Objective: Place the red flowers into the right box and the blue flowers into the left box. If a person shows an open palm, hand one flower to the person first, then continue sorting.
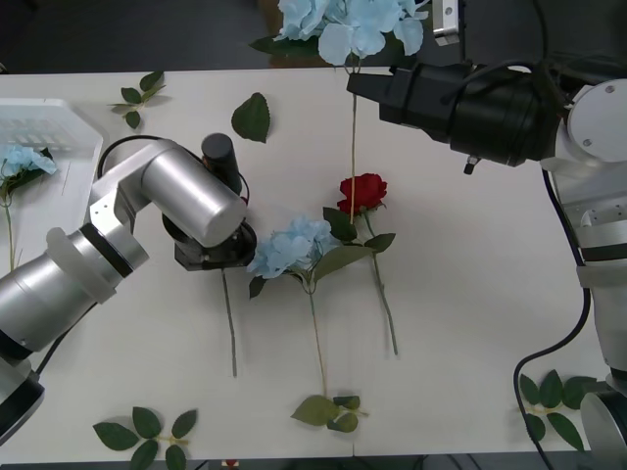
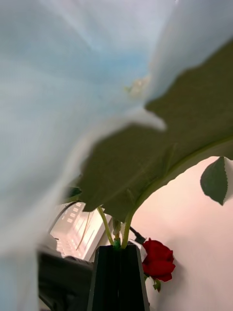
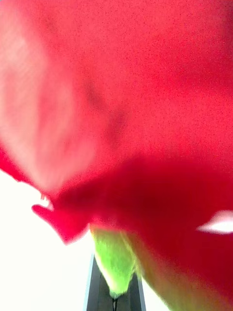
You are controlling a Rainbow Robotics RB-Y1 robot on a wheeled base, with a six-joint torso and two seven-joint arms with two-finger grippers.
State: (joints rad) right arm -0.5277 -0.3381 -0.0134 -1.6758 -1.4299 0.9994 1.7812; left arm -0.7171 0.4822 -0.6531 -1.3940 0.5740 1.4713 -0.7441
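Observation:
My left gripper (image 1: 217, 262) is low over the table's middle left, shut on a red flower. Its bloom (image 3: 126, 107) looms close in the left wrist view, with the green base between the black fingers, and its stem (image 1: 230, 328) trails toward me. Over the far edge, my right gripper (image 1: 356, 84) is shut on a blue flower (image 1: 348, 24) held up high, its stem (image 1: 353, 147) hanging down. One red flower (image 1: 362, 191) and one blue flower (image 1: 294, 245) lie mid-table. The left box (image 1: 44, 127) holds a blue flower (image 1: 20, 162). The right box and the person are out of view.
Loose green leaf sprigs lie at the far left (image 1: 142, 93), beside the left arm (image 1: 252, 117), and along the near edge (image 1: 147, 431) (image 1: 328, 411) (image 1: 549, 401). The right arm's cables hang at the right side.

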